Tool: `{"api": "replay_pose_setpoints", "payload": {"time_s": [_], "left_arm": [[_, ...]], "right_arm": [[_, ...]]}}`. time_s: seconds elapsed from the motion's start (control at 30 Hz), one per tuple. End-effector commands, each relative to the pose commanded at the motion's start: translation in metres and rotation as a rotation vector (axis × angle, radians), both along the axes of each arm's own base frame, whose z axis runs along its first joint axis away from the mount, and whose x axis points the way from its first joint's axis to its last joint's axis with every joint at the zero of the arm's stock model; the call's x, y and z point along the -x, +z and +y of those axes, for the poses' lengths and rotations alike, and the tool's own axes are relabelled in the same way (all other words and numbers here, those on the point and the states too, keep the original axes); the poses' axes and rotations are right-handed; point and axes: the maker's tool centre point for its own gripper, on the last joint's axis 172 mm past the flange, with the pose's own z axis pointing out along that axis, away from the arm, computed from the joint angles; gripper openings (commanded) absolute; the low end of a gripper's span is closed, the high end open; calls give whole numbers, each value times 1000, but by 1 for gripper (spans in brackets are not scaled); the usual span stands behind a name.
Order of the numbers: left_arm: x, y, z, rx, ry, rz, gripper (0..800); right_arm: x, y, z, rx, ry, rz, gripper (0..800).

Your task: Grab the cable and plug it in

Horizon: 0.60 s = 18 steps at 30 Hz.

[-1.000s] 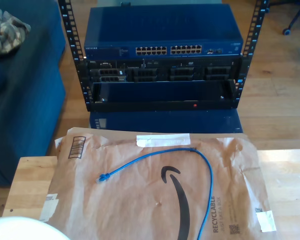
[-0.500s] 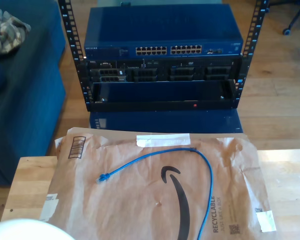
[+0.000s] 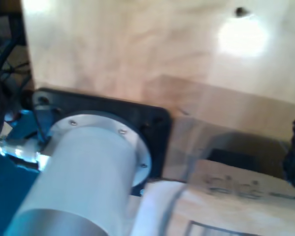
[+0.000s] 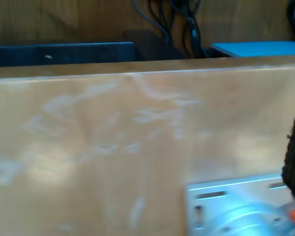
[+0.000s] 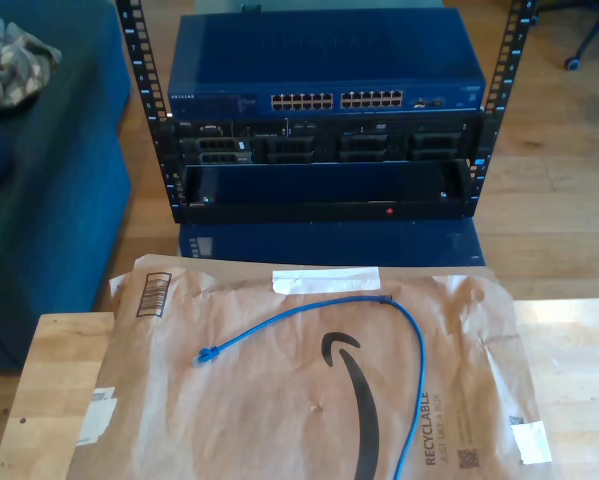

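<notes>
In the exterior view, the thin bright-blue network cable (image 5: 213, 352) lies loose on a flat brown paper mailing envelope (image 5: 279, 420) that covers most of the pale wooden table (image 5: 49, 370). The cable runs up from the near edge, bends by the envelope's far edge and slopes down toward the exterior view's left, ending in a small blue clip plug (image 5: 205, 354) that rests on the paper. Nothing touches the cable.

Beyond the table stands a black open-frame rack (image 5: 139, 80). A dark-blue network switch (image 5: 319, 60) with two rows of ports sits at its top, above darker units.

My first wrist view shows a grey metal cylinder (image 3: 83, 177) on a black plate over the table. Both my first gripper and my second gripper stand open above the table.
</notes>
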Motion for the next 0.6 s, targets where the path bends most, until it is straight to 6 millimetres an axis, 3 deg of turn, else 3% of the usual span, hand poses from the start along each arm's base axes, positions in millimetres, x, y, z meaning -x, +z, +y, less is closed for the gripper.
{"api": "replay_pose_setpoints", "payload": {"time_s": [0.17,0.37,0.5,0.6], "left_arm": [[-46,4,-36,-41,-14,74,800],[-75,1,-66,-68,-6,110,800],[-95,9,-83,-34,2,70,800],[-104,10,-95,11,21,43,800]], "right_arm": [[-63,17,37,55,46,-26,797],[-129,49,97,110,108,-102,797],[-166,55,152,112,192,-122,797],[-181,51,195,105,223,-117,797]]}}
